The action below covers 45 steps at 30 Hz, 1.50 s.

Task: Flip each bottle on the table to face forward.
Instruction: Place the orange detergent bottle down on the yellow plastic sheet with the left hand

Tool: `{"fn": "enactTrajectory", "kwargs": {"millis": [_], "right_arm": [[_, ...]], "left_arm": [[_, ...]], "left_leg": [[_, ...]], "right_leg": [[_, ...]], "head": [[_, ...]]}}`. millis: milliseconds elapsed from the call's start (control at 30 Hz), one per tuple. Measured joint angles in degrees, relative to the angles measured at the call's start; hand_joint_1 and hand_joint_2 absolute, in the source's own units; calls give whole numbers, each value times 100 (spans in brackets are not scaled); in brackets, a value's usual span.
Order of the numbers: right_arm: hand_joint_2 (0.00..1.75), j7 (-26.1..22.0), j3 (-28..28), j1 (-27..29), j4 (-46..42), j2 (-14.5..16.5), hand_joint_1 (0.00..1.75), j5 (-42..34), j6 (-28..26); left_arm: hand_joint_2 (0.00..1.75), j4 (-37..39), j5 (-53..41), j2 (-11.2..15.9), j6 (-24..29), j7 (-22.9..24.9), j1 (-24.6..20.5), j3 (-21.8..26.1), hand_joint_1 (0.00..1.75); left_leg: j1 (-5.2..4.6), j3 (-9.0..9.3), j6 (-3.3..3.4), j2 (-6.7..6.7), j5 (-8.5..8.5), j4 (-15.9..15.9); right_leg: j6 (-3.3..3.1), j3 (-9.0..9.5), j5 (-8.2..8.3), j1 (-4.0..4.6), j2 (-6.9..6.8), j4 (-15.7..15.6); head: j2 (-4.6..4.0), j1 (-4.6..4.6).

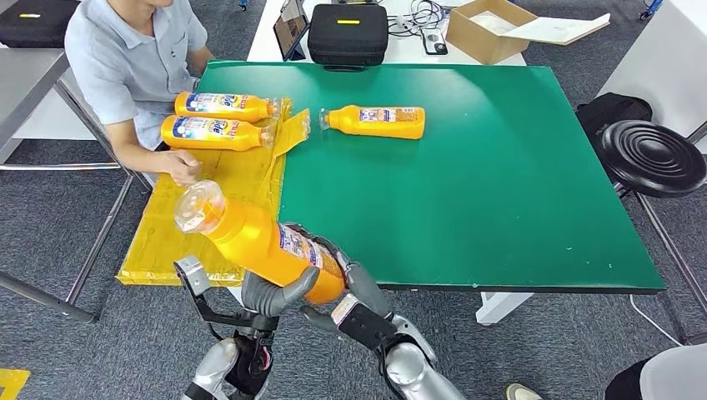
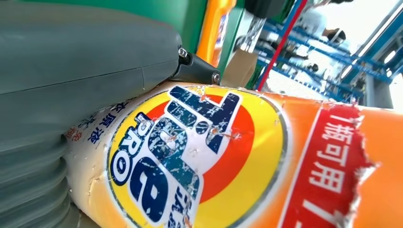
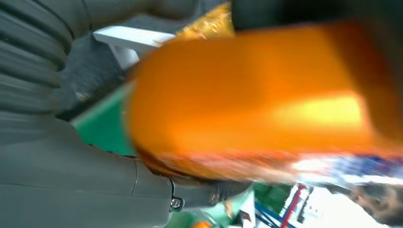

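Observation:
An orange detergent bottle (image 1: 254,242) hangs tilted above the table's near edge, its clear cap (image 1: 198,206) pointing up and to the left. My left hand (image 1: 275,297) grips its base from below, the grey thumb (image 2: 85,71) lying against the label (image 2: 199,156). My right hand (image 1: 354,287) is open around the lower body, and the bottle (image 3: 256,99) is blurred there. Two more orange bottles (image 1: 223,107) (image 1: 213,133) lie on the yellow mat (image 1: 217,225). A third bottle (image 1: 377,122) lies on the green table (image 1: 500,183).
A person sits at the far left, one hand (image 1: 179,167) resting on the yellow mat. Behind the table stand a black case (image 1: 348,35), a tablet (image 1: 291,27) and a cardboard box (image 1: 492,29). A black stool (image 1: 653,157) is at the right.

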Motion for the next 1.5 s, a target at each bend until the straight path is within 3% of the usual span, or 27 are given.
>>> {"fn": "enactTrajectory", "kwargs": {"millis": [33,167,500,700,767,900,1067,1300,1500], "right_arm": [[0,1,-4,44,15,0,0,-14,2],[0,10,-39,200,-21,2,0,-36,-34],[0,0,-50,1031,-827,-74,0,252,-685],[0,-1,-26,1194,-1241,-125,0,-55,-1601],[0,-1,-20,1189,-1355,-129,0,-221,-1919],[0,-1,-28,1179,-1487,-127,0,-481,-2055],[0,-1,-38,1156,-1507,-103,0,-664,-1796],[0,-1,-40,1095,-1457,-67,0,-761,-1579],[0,-1,-43,1048,-1347,-32,0,-815,-1470]], "left_arm": [[175,-6,-17,1,39,0,-5,28,175],[175,-9,-249,21,326,13,-7,91,175],[175,50,-1367,231,1655,-98,-226,583,175],[175,494,-3945,435,3903,-447,-612,869,175],[175,815,-4770,519,4197,-396,-856,1020,175],[175,1622,-6329,645,4275,-100,-1369,1430,175],[175,3082,-8202,828,4292,575,-2155,1910,175],[175,4756,-8940,1003,4243,1274,-2908,2026,175],[175,5440,-9303,1057,4083,1813,-3168,1998,175]], "left_leg": [[0,0,0,0,0,0],[0,0,0,-1,0,0],[1,-3,0,-2,-1,-1],[1,-2,-2,-5,3,-1],[1,-1,-4,-5,5,-1],[1,3,-5,-2,7,-1],[1,3,-10,-1,10,-1],[2,0,-11,-2,10,-1],[1,-2,-10,-2,10,-1]], "right_leg": [[0,0,0,0,0,0],[0,0,0,0,0,0],[-1,-1,-1,2,0,0],[-1,2,0,1,-3,0],[-2,4,1,1,-3,1],[-3,4,3,1,-1,1],[-3,4,3,3,0,3],[-3,3,3,2,-1,4],[-2,3,3,0,-1,3]], "head": [[0,0],[0,1],[0,1],[0,1],[0,1],[0,2],[0,2],[0,2],[0,3]]}}
